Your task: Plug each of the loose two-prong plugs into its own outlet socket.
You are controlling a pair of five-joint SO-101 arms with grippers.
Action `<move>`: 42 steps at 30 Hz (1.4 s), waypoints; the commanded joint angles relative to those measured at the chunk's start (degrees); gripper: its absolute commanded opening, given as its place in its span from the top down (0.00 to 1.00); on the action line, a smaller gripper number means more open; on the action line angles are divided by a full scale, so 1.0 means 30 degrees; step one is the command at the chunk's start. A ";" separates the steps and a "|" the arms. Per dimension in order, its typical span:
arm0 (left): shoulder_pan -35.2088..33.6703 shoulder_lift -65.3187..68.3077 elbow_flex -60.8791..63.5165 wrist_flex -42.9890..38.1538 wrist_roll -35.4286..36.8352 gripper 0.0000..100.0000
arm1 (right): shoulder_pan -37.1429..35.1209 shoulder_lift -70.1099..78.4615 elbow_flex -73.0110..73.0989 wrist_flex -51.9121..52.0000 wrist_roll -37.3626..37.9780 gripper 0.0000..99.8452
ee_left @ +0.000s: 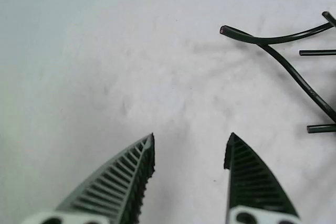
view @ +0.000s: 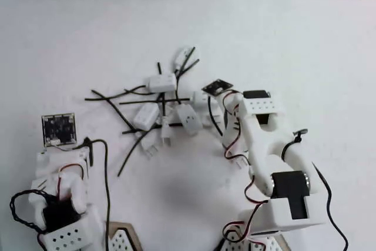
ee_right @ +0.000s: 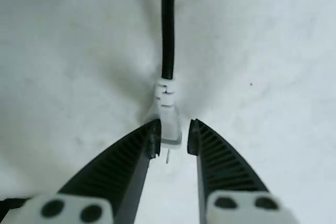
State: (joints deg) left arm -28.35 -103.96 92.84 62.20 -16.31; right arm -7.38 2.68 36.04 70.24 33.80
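Note:
My right gripper (ee_right: 174,123) is open around a small white two-prong plug (ee_right: 168,114). The plug's black cord (ee_right: 167,24) runs straight away from the fingers, and its thin prongs point back between them. In the high view this gripper (view: 212,109) sits at the right edge of a tangle of white plugs and outlet blocks (view: 161,82) with black cords (view: 117,110). My left gripper (ee_left: 190,137) is open over bare white table, with nothing between its ribbed fingers (ee_left: 131,174). The left arm (view: 61,174) stands at the front left, apart from the pile.
Cut ends of black cords (ee_left: 273,39) lie off to one side of the left gripper. The white table (view: 282,39) is bare around the pile. Wooden arm bases (view: 123,239) sit at the front edge.

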 commanded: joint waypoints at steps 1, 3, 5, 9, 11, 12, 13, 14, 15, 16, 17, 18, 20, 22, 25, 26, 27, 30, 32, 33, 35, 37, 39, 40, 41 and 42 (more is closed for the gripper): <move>-0.0103 -0.0220 -0.0176 -0.0440 -0.0029 0.78 | -0.0484 0.0161 0.0000 0.0689 -0.0088 0.90; -0.0103 -0.0220 -0.0176 -0.0440 -0.0029 0.78 | -0.0689 0.0161 0.0000 0.1216 -0.0088 0.90; -0.0103 -0.0220 -0.0176 -0.0440 -0.0029 0.78 | -0.1011 0.0161 0.0000 0.1509 -0.0088 0.90; -0.0103 -0.0220 -0.0176 -0.0440 -0.0029 0.78 | -0.1333 0.0161 0.0000 0.1802 -0.0469 0.88; -0.0103 -0.0220 -0.0176 -0.0440 -0.0029 0.78 | -0.1363 0.0161 0.0000 0.1802 -0.0527 0.89; -0.0103 -0.0220 -0.0176 -0.0440 -0.0029 0.78 | -0.1363 0.0161 0.0000 0.1773 -0.0527 0.90; -0.0103 -0.0220 -0.0176 -0.0440 -0.0029 0.78 | -0.1333 0.0161 -0.0029 0.1773 -0.0498 0.92; -0.0103 -0.0220 -0.0176 -0.0440 -0.0029 0.78 | -0.1304 0.0161 -0.0059 0.1773 -0.0498 0.93; -0.0103 -0.0220 -0.0176 -0.0440 -0.0029 0.78 | -0.1275 0.0132 -0.0059 0.1773 -0.0469 0.94; -0.0103 -0.0220 -0.0176 -0.0440 -0.0029 0.78 | -0.1275 0.0073 -0.0059 0.1773 -0.0469 0.94; -0.0103 -0.0220 -0.0176 -0.0440 -0.0029 0.78 | -0.1275 0.0015 -0.0059 0.1773 -0.0469 0.95; -0.0103 -0.0220 -0.0176 -0.0440 -0.0029 0.78 | -0.1275 -0.0015 -0.0059 0.1773 -0.0469 0.97; -0.0103 -0.0220 -0.0176 -0.0440 -0.0029 0.78 | -0.1333 -0.0015 -0.0088 0.1832 -0.0469 0.98; -0.0103 -0.0220 -0.0147 -0.0440 -0.0029 0.78 | -0.1333 -0.0015 -0.0088 0.1832 -0.0469 0.98; -0.0103 -0.0220 -0.0147 -0.0440 -0.0029 0.78 | -0.1333 -0.0015 -0.0117 0.1861 -0.0469 0.95; -0.0103 -0.0220 -0.0147 -0.0440 -0.0029 0.78 | -0.1333 -0.0015 -0.0117 0.1861 -0.0469 0.93; -0.0103 -0.0220 -0.0147 -0.0440 -0.0029 0.78 | -0.1333 -0.0015 -0.0117 0.1890 -0.0469 0.92; -0.0103 -0.0220 -0.0147 -0.0440 -0.0029 0.78 | -0.1333 0.0015 -0.0117 0.1890 -0.0469 0.93; -0.0103 -0.0220 -0.0147 -0.0440 -0.0029 0.78 | -0.1333 -0.0015 -0.0117 0.1890 -0.0469 0.92; -0.0103 -0.0220 -0.0147 -0.0440 -0.0029 0.78 | -0.1333 -0.0015 -0.0117 0.1949 -0.0469 0.92; -0.0103 -0.0220 -0.0147 -0.0440 -0.0029 0.78 | -0.1333 -0.0015 -0.0352 0.2388 -0.0469 0.92; -0.0103 -0.0220 -0.0147 -0.0440 -0.0029 0.78 | -0.1333 -0.0015 -0.0821 0.2945 -0.0469 0.92; -0.0103 -0.0220 -0.0147 -0.0440 -0.0029 0.78 | -0.1333 -0.0015 -0.1084 0.3209 -0.0469 0.92; -0.0103 -0.0220 -0.0147 -0.0440 -0.0029 0.78 | -0.1333 0.0044 -0.1114 0.3209 -0.0469 0.92; -0.0103 -0.0220 -0.0147 -0.0440 -0.0029 0.78 | -0.1333 0.0132 -0.1114 0.3179 -0.0469 0.92; -0.0103 -0.0220 -0.0147 -0.0440 -0.0029 0.78 | -0.1333 0.0132 -0.1114 0.3121 -0.0469 0.92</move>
State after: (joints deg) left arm -28.35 -103.96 92.84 62.20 -16.31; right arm -11.08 3.30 34.55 78.86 32.66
